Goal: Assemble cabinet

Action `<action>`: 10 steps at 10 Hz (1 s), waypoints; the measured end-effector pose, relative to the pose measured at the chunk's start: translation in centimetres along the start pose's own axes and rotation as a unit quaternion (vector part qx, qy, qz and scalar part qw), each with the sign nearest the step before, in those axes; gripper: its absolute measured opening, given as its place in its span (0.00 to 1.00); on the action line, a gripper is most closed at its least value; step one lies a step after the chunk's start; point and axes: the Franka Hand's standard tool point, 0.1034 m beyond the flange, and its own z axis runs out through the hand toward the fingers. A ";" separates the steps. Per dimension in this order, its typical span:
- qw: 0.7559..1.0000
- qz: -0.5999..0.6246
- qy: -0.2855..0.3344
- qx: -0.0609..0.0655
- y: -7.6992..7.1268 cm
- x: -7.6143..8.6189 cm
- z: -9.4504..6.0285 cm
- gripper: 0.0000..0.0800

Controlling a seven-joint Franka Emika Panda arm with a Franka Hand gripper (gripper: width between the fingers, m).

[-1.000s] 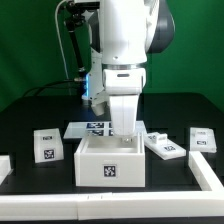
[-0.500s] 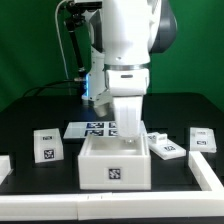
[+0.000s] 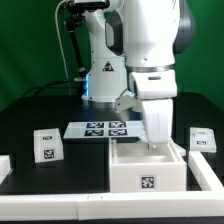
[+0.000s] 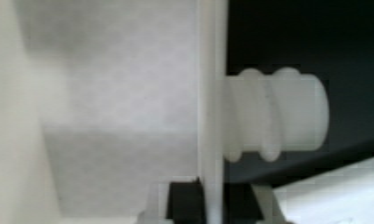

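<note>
**Container.** The cabinet [image 3: 147, 170] is an open-topped white box standing on the black table [image 3: 70, 165], toward the exterior view's right and near the front. One square marker tag shows on its near wall. Its white floor and inner wall surfaces can be seen.

**Pincer.** The gripper [image 3: 156, 143] reaches straight down into the cabinet at its far wall. In the wrist view the gripper [image 4: 210, 203] has a finger on either side of a thin upright white panel edge, so it appears clamped on that cabinet wall. A ridged white stub [image 4: 282, 110] sticks out from one face of the panel, over dark table surface.

**Edges and clearance.**
- A low white rail [image 3: 60, 208] runs along the near table edge, and the cabinet's near wall stands close to it.
- On the exterior view's right, a white edge piece [image 3: 212, 172] sits just beside the cabinet, cut off by the frame. The gap on that side is narrow.
- The right block [image 3: 203, 140], small and tagged, lies farther back on the same side, near the cabinet's far right corner but apart from it.
- The marker board [image 3: 100, 129] lies flat behind the cabinet, toward the exterior view's left, and clear of it.
- The left block [image 3: 46, 145] is well apart from the cabinet, with open black table between them.
- A corner piece [image 3: 3, 165] shows only partly at the left frame edge.
</note>
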 end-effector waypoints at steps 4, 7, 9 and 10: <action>1.000 -0.003 -0.001 0.004 1.7 1.6 0.1 0.04; 1.000 0.016 0.000 0.001 2.1 2.0 0.1 0.04; 0.999 0.045 0.004 -0.010 1.6 2.2 -0.3 0.15; 0.999 0.051 0.004 -0.010 1.2 2.1 -0.4 0.32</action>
